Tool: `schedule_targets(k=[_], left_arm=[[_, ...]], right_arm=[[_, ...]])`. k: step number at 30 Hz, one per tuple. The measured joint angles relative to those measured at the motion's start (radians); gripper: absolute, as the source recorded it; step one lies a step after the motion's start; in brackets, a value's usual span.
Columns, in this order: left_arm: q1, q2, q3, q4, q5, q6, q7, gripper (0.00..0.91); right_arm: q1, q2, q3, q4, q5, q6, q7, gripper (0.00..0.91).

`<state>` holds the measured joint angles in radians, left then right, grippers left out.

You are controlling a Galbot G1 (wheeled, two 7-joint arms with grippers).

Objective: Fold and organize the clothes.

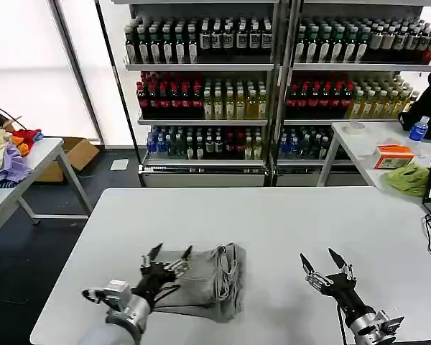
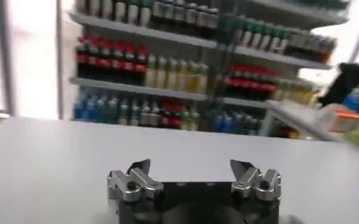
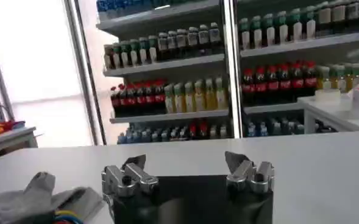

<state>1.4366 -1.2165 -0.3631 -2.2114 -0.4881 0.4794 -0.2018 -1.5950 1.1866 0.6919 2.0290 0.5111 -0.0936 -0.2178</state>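
One folded grey shirt (image 1: 208,282) lies on the white table (image 1: 287,223), toward the table's near edge and left of its centre. Two grippers are present. The left gripper (image 1: 168,254) hovers over the shirt's left part, fingers spread wide, holding nothing (image 2: 194,173). The right gripper (image 1: 322,262) hovers above bare table to the right of the shirt, well apart from it, fingers likewise spread and empty (image 3: 188,170). Two shelving units (image 1: 273,79) stocked with bottles stand beyond the table.
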Motion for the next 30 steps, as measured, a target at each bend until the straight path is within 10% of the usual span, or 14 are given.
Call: schedule_targets(k=[16, 18, 19, 22, 30], left_arm=[[0.068, -0.089, -0.046, 0.098, 0.139, 0.026, -0.011, 0.907], [0.064, -0.094, -0.037, 0.118, 0.144, 0.025, -0.01, 0.665], [0.062, -0.098, -0.031, 0.129, 0.147, 0.023, -0.009, 0.322], [0.054, -0.106, -0.019, 0.159, 0.15, 0.017, -0.007, 0.081], [0.061, -0.125, 0.003, 0.18, 0.143, -0.005, -0.008, 0.02]], right_arm=[[0.003, -0.023, 0.012, -0.032, 0.016, 0.013, -0.001, 0.907], [0.004, -0.025, 0.016, -0.032, 0.019, 0.012, 0.0, 0.907], [0.004, -0.025, 0.016, -0.032, 0.02, 0.012, 0.0, 0.907], [0.006, -0.024, 0.015, -0.032, 0.019, 0.011, 0.001, 0.907], [0.007, -0.024, 0.023, -0.035, 0.022, 0.011, 0.002, 0.907]])
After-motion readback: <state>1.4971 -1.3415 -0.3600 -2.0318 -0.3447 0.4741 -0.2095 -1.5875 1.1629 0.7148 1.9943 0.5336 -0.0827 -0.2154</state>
